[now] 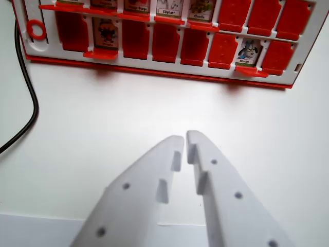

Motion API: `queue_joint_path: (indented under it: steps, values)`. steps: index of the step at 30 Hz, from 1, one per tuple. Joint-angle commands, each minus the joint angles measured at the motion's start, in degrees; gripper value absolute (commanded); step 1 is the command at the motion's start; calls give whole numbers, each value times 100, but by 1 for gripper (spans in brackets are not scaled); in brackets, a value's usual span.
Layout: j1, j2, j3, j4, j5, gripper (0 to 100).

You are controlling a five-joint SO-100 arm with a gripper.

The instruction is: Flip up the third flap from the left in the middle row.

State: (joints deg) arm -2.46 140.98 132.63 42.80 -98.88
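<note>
Flap board [154, 72] sits way out ahead of the gripper, along the top edge of the wrist view, red frame with white dividers, lying on a white table [103, 128]. Only two rows are really visible from here. The nearer row has mostly plain red flaps [166, 43], with two picture cards showing: one toward the wrist view's left [106, 34] and one toward the right labelled something like "Marion" [249, 51]. The row behind that shows several picture cards [169, 7] in the middle, cut off by the frame edge, so I can't tell which row counts as the middle one or pick out the third flap for sure.

Gripper [185, 138] is white plastic, pointing up toward the board from the bottom of the view. The two tips are almost together, just a thin slit between them, and nothing is caught in there. It's well apart from the board, with bare table in between.

A black cable [30, 92] curves down the wrist view's left side, off to the side of the gripper, starting near the board's corner where a red ring [36, 29] sits.
</note>
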Motion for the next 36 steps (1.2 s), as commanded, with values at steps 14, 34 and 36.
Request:
queue_joint_path:
  steps: [14,34,36]
  values:
    - [-448,-2672,-1846,-1134,44,0]
    - [-545,-4052,-2312,-1521,141,0]
    - [-554,-4263,-2496,-1538,149,0]
